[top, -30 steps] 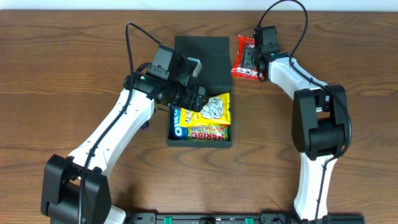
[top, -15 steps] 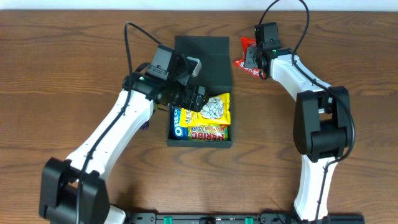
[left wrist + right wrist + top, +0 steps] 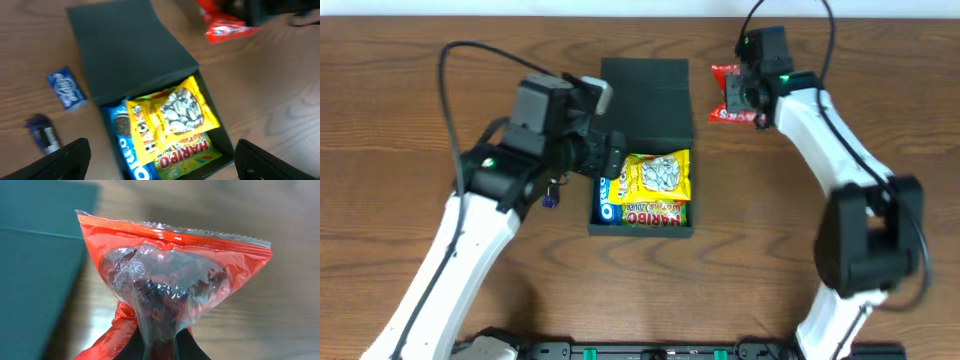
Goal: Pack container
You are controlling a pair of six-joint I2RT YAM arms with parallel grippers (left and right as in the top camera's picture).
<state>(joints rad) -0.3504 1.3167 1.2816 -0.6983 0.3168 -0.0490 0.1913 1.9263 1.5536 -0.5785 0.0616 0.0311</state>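
Overhead first: the container (image 3: pixel 645 95) sits on the wooden table (image 3: pixel 400 80), around centre frame, with its flap lid laid open toward the top edge. Three packets are already tucked into the lower half: a blue Oreo packet (image 3: pixel 607 197) along the left wall, a yellow Hacks packet (image 3: pixel 658 175), and a Haribo packet (image 3: pixel 653 215) below that. The left gripper (image 3: pixel 607 130) is parked over the box's left edge, jaws spread wide with nothing between them. Up in the upper right, the right gripper (image 3: pixel 745 95) is clamped on a red packet (image 3: pixel 728 108), just beside the lid's right edge.

Left wrist view: the same box is seen from above, lid at upper left and the filled part at lower centre. The fingertips (image 3: pixel 70 157) are shown at the bottom corners, well apart and empty. A small blue packet (image 3: pixel 66 88) and a dark blue packet (image 3: pixel 44 136) are lying on the wood left of the box. The red packet is caught, blurred, at the top right.

Right wrist view: the red packet is pinched around its middle between the closed jaws, crimped edge up. The dark lid is glimpsed at the left.

So the step in hand is judged to be fetching the red packet. Next it'd need to be carried over the open half and let go, probably on top of the pile, since the floor looks pretty full. The left gripper should be kept out of the way.
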